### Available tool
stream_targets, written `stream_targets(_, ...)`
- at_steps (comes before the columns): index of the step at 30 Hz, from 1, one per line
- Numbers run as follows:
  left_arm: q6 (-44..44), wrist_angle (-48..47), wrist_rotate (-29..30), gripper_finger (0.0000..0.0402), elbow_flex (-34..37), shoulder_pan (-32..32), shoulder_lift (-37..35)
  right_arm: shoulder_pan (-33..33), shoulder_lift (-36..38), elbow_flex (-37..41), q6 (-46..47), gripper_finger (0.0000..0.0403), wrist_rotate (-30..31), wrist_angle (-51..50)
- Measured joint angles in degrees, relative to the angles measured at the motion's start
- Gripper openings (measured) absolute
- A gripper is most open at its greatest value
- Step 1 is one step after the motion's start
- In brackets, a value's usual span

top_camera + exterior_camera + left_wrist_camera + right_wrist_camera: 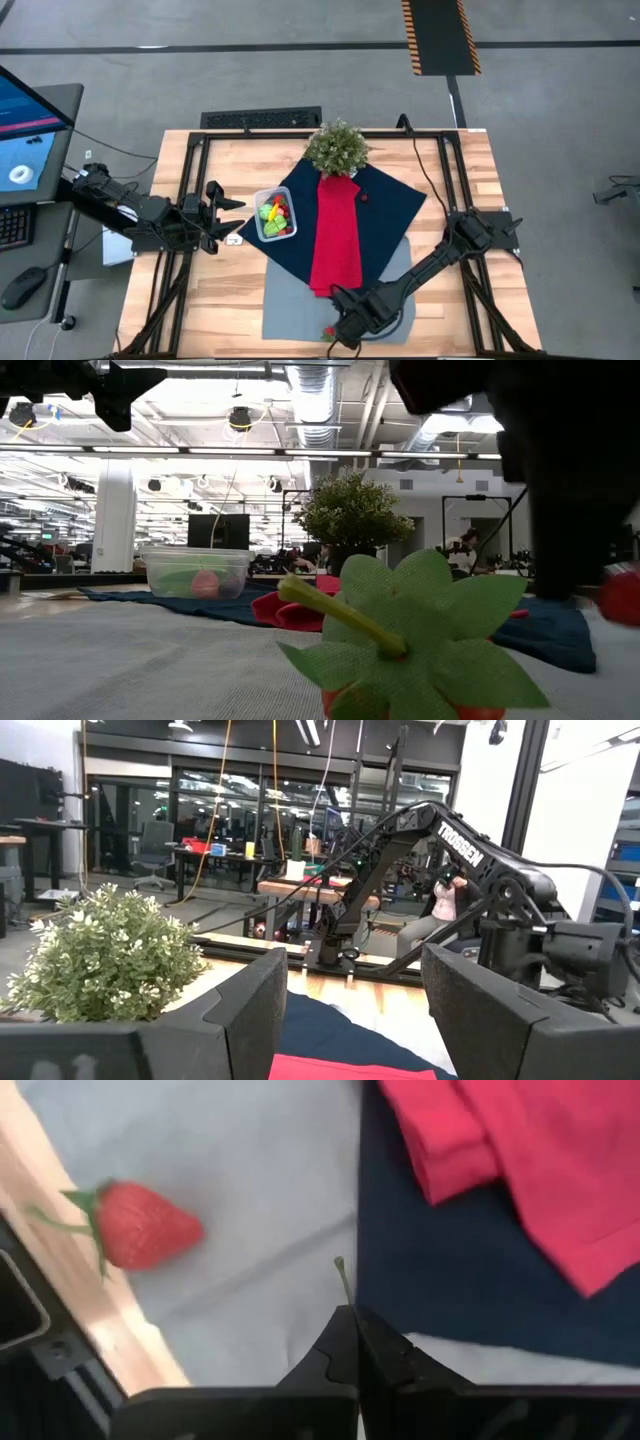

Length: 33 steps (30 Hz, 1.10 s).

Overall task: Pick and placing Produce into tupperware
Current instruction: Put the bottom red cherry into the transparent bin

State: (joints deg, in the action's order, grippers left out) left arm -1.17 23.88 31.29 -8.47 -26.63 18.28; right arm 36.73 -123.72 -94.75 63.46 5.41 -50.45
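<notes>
From above, we saw the right tool (340, 338) low at the near edge of the bench (470, 190), over the grey cloth (290, 300), with a speck of red produce just beside it, while the left tool (232, 217) hung near the tupperware (273, 216), which already held green, yellow and red pieces and sat on the navy cloth (390, 205) beside the red cloth strip (336, 240) and in front of the potted plant (337, 147). At bench height, a strawberry (405, 635) filled the foreground with its leafy cap and stalk toward us, the tupperware standing well back. The left wrist view showed that tool's fingers (250, 1010) well apart and empty, simply waiting. In the right wrist view the fingers (335, 1350) stood closed together, a thin green stalk (343, 1280) poking out from between their tips, and a strawberry (145, 1225) lay apart on the grey cloth near the wooden edge. We judged the pinch had caught only a stalk, or nothing solid; whether a fruit hung under it we could not tell. To do this step well we would lift slowly, check that the piece came along, and otherwise reopen and close around the body of the berry before travelling to the tupperware
</notes>
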Motion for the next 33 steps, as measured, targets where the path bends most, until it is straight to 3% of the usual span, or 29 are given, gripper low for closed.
stream_targets(8,0.02,0.0,0.0,0.0222,0.0,0.0,-0.01,-1.78,0.11,-7.33,-7.27,0.001,8.42,-6.4)
stream_targets(19,-0.04,0.0,0.0,0.0222,0.0,0.0,0.0,-10.89,0.11,-7.64,-25.36,0.001,21.84,2.89)
stream_targets(27,-0.09,0.0,0.0,0.0222,0.0,0.0,-0.02,-19.93,-0.31,-7.61,-39.62,0.001,21.97,15.79)
stream_targets(33,-0.12,0.02,0.0,0.0222,0.0,0.0,-0.02,-26.69,-0.31,-7.61,-44.6,0.001,19.68,21.09)
